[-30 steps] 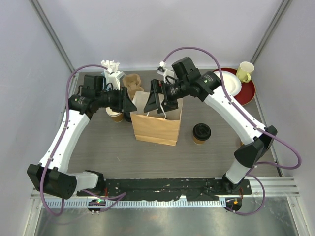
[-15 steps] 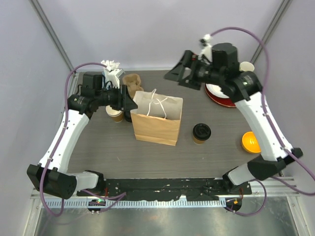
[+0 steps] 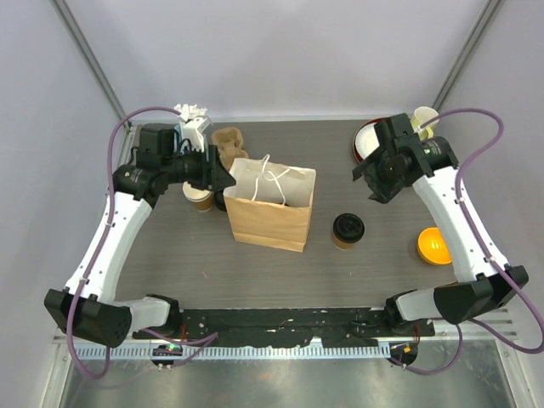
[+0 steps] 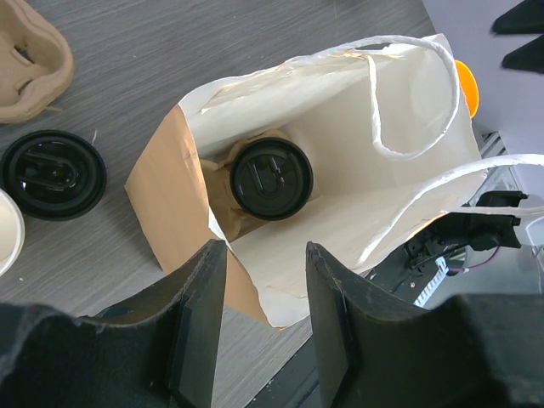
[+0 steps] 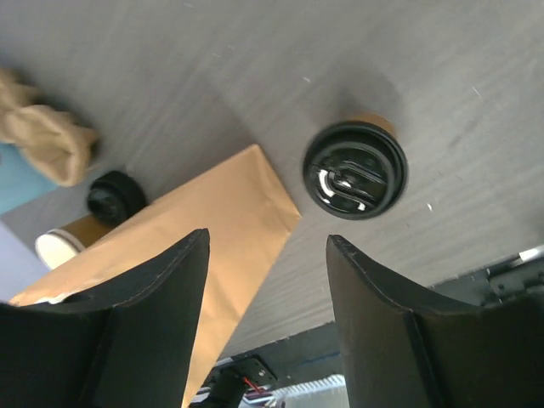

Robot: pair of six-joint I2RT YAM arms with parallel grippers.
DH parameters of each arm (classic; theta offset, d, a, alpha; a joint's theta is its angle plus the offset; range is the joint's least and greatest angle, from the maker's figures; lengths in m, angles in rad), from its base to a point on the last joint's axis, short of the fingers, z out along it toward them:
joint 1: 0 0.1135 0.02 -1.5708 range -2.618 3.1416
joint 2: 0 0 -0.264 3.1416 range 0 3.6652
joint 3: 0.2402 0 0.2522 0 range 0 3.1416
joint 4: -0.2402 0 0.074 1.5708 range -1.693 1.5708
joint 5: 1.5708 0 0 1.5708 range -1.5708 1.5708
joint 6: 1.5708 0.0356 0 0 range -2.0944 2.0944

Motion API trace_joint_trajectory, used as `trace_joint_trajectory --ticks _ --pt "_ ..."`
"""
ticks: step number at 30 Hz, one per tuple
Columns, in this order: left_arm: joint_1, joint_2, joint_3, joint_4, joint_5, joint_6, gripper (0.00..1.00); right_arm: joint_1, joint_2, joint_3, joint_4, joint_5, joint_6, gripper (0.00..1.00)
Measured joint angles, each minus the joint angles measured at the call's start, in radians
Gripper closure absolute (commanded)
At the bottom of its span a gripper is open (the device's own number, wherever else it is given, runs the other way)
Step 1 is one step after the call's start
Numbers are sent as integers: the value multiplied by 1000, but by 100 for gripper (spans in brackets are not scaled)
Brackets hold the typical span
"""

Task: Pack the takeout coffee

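A brown paper bag (image 3: 270, 208) with white handles stands open at mid-table. One takeout coffee cup (image 4: 272, 178) with a black lid stands inside it at the bottom. The other lidded coffee cup (image 3: 348, 229) stands on the table right of the bag; it also shows in the right wrist view (image 5: 355, 170). My left gripper (image 3: 223, 180) is open and empty over the bag's left rim, with the bag's corner (image 4: 255, 297) between its jaws. My right gripper (image 3: 370, 185) is open and empty, held above the table up and right of the outside cup.
A black lid (image 4: 53, 173) and an open kraft cup (image 3: 199, 198) sit left of the bag. A cardboard cup carrier (image 3: 228, 143) and some white items (image 3: 192, 113) lie behind. A red plate (image 3: 361, 146), yellow mug (image 3: 425, 121) and orange bowl (image 3: 433, 246) are at the right.
My right arm lifted out from over the bag, swung to the back right, then came down a little, behind and right of the outside cup. The left gripper has hardly moved.
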Motion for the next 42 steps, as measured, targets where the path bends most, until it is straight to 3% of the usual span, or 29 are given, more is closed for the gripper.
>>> trace_joint_trajectory --ticks 7,11,15,29,42 --pt "0 -26 -1 1 -7 4 54 0 7 -202 -27 -18 153 40" --pt "0 -51 -18 4 -16 4 54 0 -15 -315 -23 -47 219 54" --pt "0 -67 -39 8 -19 0 54 0 -40 -413 -40 -74 266 54" --pt "0 -75 -76 30 -19 -4 54 0 -45 -537 2 -70 337 59" --pt "0 -84 -105 30 -10 -4 54 0 -34 -504 62 -78 349 59"
